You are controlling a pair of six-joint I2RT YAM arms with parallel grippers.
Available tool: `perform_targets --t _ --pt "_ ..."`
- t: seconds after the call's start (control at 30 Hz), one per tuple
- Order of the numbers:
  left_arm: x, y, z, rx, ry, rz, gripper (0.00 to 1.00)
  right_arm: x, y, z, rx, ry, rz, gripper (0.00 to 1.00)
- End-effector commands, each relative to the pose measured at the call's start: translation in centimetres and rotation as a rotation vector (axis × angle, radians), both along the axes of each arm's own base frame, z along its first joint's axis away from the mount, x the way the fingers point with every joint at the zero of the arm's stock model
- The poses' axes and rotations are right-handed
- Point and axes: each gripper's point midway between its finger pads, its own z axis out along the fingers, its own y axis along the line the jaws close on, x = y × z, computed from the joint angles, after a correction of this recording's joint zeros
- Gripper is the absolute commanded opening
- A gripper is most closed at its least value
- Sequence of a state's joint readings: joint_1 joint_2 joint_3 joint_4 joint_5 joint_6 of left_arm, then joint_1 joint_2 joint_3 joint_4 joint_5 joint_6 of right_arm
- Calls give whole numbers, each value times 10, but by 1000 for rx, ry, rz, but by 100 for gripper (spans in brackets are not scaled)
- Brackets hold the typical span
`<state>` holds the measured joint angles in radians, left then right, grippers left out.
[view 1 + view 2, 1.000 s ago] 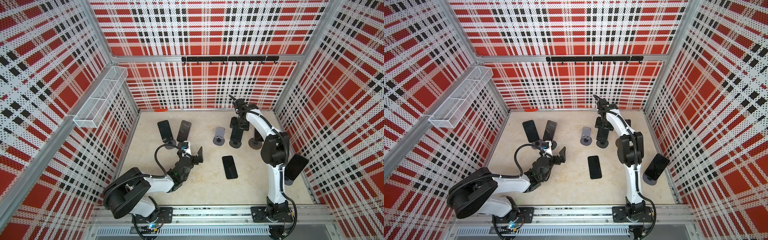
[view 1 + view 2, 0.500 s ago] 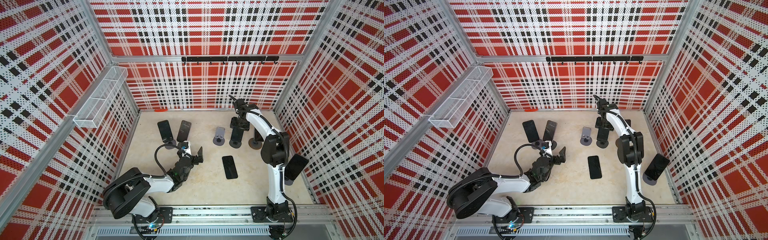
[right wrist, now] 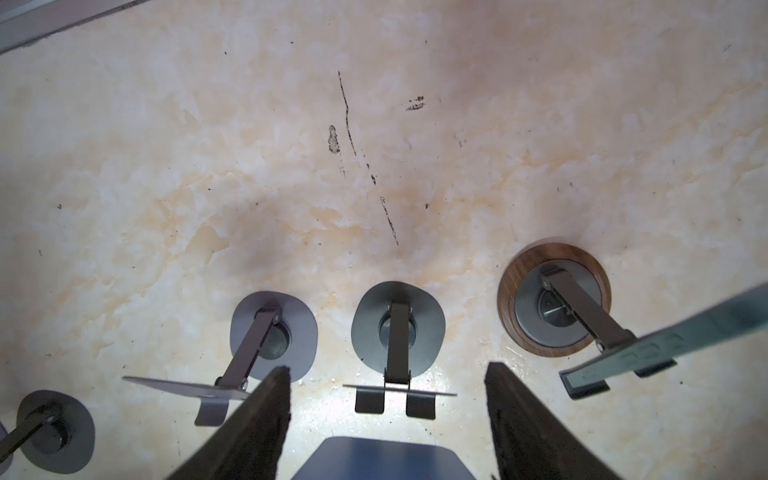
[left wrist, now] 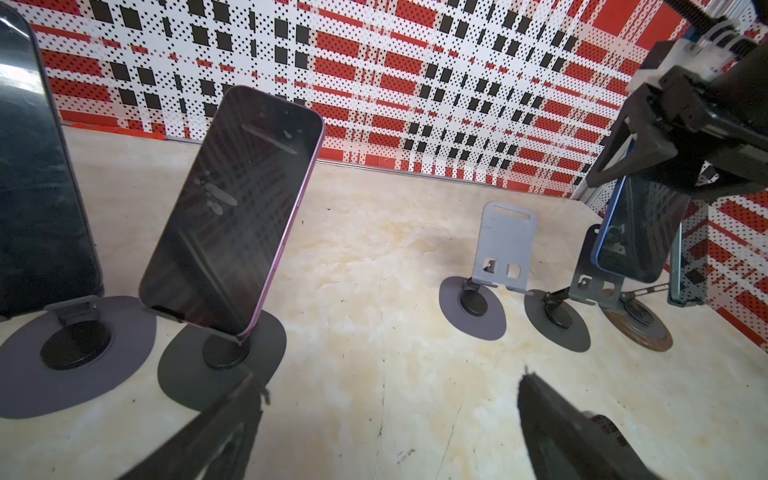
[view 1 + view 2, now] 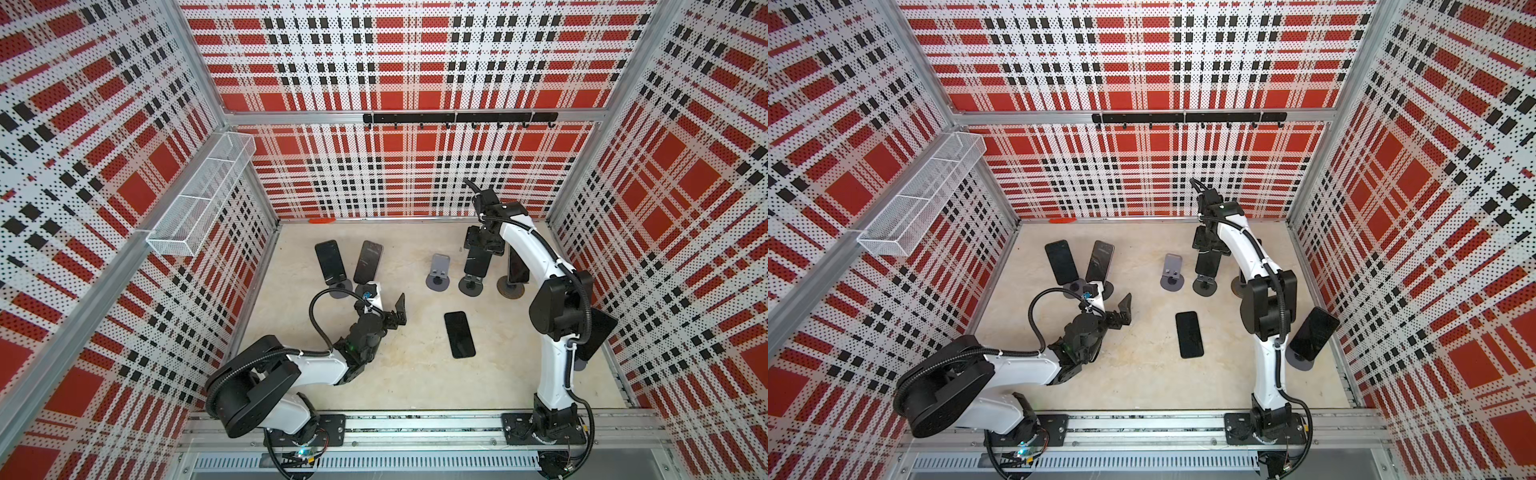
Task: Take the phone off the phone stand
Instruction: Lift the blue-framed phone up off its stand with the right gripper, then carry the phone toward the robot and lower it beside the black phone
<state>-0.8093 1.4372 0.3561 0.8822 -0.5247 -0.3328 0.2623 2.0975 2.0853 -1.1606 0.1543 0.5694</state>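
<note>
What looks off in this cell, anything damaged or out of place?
Nothing looks damaged. One black phone lies flat on the table, off any stand, near the empty grey stand. Dark scuff marks streak the table near the stand bases. A small orange strip lies at the back wall's foot.

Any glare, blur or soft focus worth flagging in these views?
Left wrist: the purple phone mirrors the plaid wall; left tool soft-edged. Right wrist: blue phone blurred at the picture's edge, bright patch on the table. Both top views: sharp, evenly lit.
</note>
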Motion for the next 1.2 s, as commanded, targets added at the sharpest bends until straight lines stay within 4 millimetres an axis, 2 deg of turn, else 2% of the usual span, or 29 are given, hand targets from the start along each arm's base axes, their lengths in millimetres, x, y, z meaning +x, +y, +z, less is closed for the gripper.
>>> perform_targets --t 0.0,0.3,0.47,0.57,0.67,1.0,1.17 --pt "3 3 14 -3 -36 20 98 -3 -6 42 16 -86 -20 67" --pt "2 24 26 37 -76 95 98 -18 6 76 116 -166 -23 67" --pt "3 30 26 44 -78 119 98 -37 31 80 180 -167 38 68" --pt "4 29 24 65 -77 119 98 -53 56 76 176 -154 113 69" --pt "5 31 23 72 -75 130 98 -73 82 66 170 -122 176 69" --pt "16 47 11 110 -47 202 98 -140 159 10 190 49 346 69" --pt "14 53 13 112 -53 226 98 -161 180 -21 161 131 400 70"
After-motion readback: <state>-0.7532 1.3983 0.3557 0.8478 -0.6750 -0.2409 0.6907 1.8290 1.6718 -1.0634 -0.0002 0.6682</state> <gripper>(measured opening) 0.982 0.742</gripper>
